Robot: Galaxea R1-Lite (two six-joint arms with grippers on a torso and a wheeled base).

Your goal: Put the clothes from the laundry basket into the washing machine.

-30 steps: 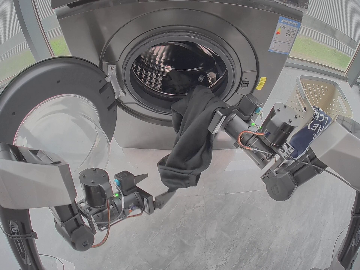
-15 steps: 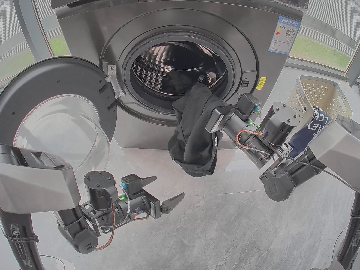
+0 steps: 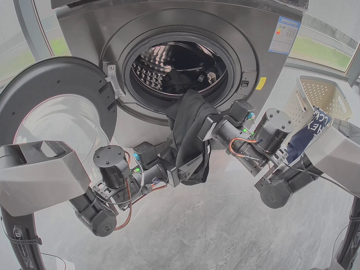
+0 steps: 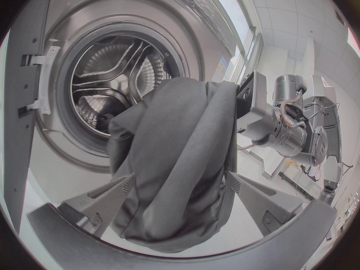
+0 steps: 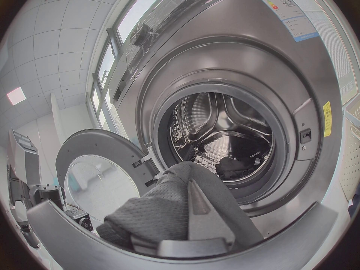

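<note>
While the garment hangs, left claw has risen around it.

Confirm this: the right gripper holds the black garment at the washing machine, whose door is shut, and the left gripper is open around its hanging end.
The door is open, not shut, swung to the robot's left in the head view. The rest stands: right gripper holding the black garment at the washing machine, left gripper open around its hanging end.
</note>
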